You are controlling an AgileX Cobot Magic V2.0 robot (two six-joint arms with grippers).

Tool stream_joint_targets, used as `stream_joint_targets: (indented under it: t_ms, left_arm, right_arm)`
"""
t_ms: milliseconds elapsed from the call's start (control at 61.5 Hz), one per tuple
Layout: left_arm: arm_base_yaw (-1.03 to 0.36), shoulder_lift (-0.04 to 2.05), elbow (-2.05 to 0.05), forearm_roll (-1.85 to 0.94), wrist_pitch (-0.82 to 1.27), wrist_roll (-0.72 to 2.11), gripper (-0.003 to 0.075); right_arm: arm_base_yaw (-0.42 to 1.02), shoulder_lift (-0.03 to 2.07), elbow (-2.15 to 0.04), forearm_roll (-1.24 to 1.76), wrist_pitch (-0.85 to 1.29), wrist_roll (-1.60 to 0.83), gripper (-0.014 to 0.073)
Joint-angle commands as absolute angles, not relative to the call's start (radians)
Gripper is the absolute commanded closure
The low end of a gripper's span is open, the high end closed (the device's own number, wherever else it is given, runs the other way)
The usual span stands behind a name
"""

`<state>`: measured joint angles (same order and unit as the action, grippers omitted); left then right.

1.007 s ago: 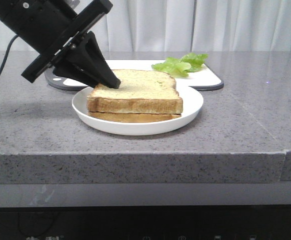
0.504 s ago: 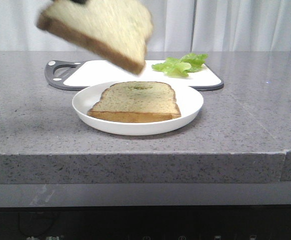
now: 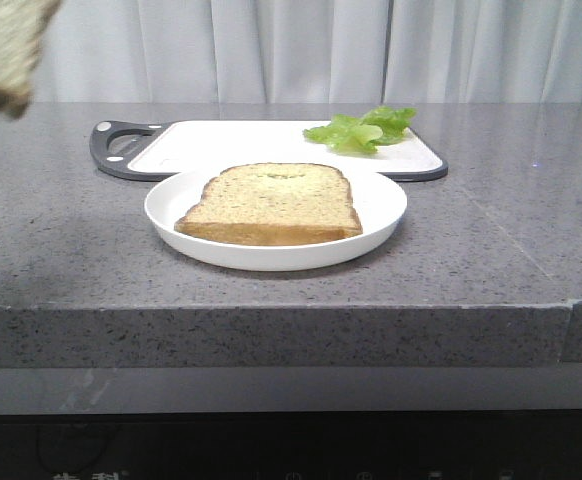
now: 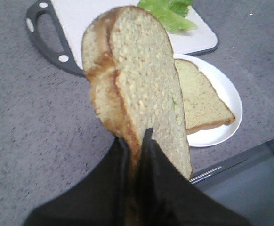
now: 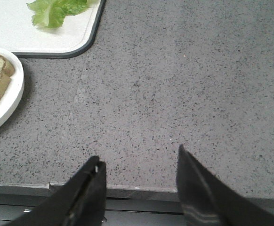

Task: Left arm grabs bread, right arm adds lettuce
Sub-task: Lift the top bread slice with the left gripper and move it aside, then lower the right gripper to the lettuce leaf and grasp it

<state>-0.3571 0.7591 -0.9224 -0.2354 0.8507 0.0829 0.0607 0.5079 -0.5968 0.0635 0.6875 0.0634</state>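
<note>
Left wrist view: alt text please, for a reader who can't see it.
The left gripper is shut on the bread, holding it on edge above the grey counter. Beyond it, a second slice lies on a white plate, with lettuce on a cutting board.

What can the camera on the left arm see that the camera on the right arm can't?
Only the left wrist view shows the bread, held up off the counter in the shut left end effector, and the cutting board's dark handle. Only the right wrist view shows the right end effector, open and empty, over bare counter near its front edge. Both show the lettuce on the cutting board, and the white plate with the other slice on it.
</note>
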Motion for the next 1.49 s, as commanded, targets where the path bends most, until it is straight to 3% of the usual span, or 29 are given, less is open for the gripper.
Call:
stream_joint_targets:
  t_ms: [0, 374, 861, 1072, 1479]
  left_arm:
    - [-0.363, 0.68, -0.889, -0.211, 0.774, 0.034, 0.0741]
    - [-0.363, 0.568, -0.773, -0.211, 0.768, 0.032, 0.0741]
    - [-0.363, 0.57, -0.773, -0.211, 0.768, 0.032, 0.0741]
    - [-0.363, 0.57, -0.773, -0.211, 0.768, 0.032, 0.0741]
    - [-0.363, 0.57, -0.773, -0.211, 0.768, 0.032, 0.0741]
  right_arm:
    - [0.059, 0.516, -0.63, 0.067, 0.626, 0.058, 0.0218]
    - [0.063, 0.628, -0.713, 0.24, 0.613, -0.051, 0.0218]
    - [0.063, 1.198, -1.056, 0.475, 0.522, -0.201, 0.0217]
    - [0.063, 1.484, -1.298, 0.538, 0.542, -0.263, 0.0081]
    - [0.063, 1.889, -1.706, 0.732, 0.593, -0.334, 0.0083]
